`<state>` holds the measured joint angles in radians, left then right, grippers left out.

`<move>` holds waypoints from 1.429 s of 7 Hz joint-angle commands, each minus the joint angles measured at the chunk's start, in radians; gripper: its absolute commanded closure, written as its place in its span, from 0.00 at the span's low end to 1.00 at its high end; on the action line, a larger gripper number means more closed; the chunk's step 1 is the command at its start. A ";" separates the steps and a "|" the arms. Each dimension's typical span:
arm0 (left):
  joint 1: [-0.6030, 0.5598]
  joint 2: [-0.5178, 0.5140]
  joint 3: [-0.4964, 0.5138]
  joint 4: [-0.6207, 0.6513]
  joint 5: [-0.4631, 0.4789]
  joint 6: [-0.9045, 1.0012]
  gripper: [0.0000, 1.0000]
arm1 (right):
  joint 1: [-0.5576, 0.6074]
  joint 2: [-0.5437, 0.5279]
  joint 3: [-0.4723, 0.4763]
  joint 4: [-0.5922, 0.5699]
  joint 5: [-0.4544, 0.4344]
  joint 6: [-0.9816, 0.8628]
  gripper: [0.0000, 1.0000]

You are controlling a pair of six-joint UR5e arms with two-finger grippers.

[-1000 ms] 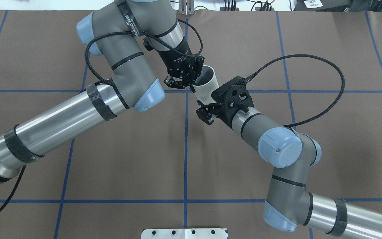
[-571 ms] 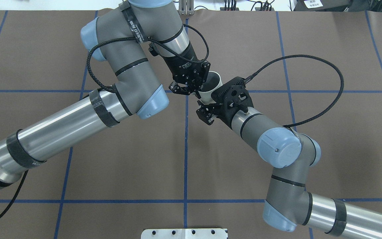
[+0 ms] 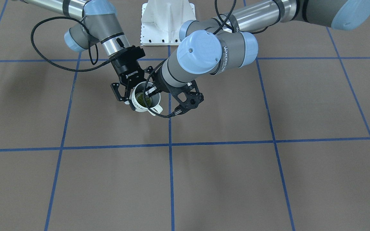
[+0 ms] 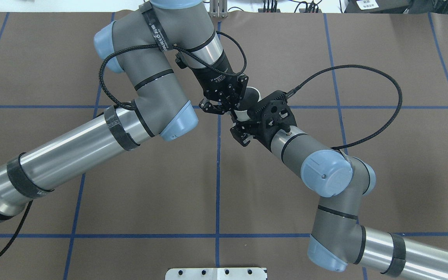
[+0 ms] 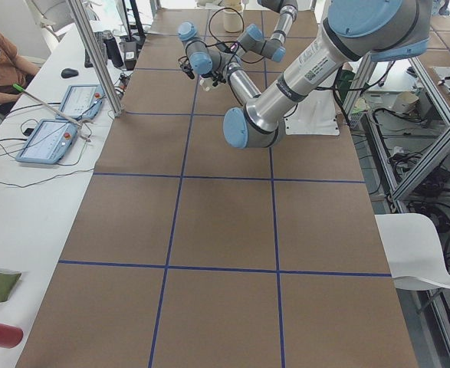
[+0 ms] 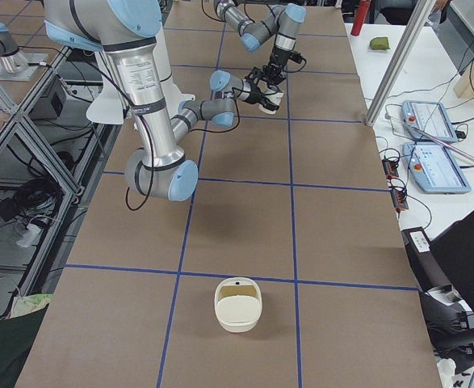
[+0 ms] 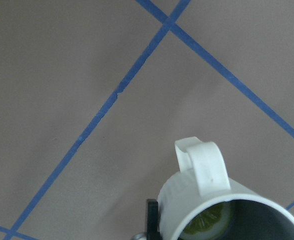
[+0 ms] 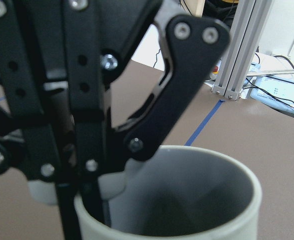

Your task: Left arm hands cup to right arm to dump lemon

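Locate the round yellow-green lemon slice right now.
Front-facing view, left of centre: the round yellow-green lemon slice sits inside the cream-white mug, just left of the middle blue tape line.

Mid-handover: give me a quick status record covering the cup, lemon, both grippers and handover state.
cup: cream mug, held above the table, roughly mouth-up
handle: free, on the side away from the robot's base
lemon: slice inside the cup, near the bottom
left gripper: shut on the cup's rim, one finger inside
right gripper: open, fingers either side of the cup's lower wall; contact unclear
handover: not complete; the left arm alone carries the cup
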<state>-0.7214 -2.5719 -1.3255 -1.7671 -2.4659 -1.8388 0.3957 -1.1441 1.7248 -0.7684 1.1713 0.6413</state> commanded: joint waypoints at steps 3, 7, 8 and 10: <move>-0.020 0.004 -0.037 -0.097 0.013 0.000 0.00 | -0.011 0.007 0.009 -0.074 0.001 0.009 1.00; -0.134 0.027 -0.046 -0.100 0.015 0.018 0.00 | 0.041 -0.022 0.025 -0.074 0.004 0.005 1.00; -0.173 0.051 -0.047 -0.100 0.013 0.023 0.00 | 0.084 -0.070 0.035 -0.071 0.008 -0.003 1.00; -0.245 0.112 -0.081 -0.100 0.016 0.091 0.00 | 0.168 -0.156 0.070 -0.072 0.010 0.003 1.00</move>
<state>-0.9203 -2.4995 -1.3834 -1.8667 -2.4506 -1.7833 0.5135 -1.2423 1.7748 -0.8404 1.1808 0.6404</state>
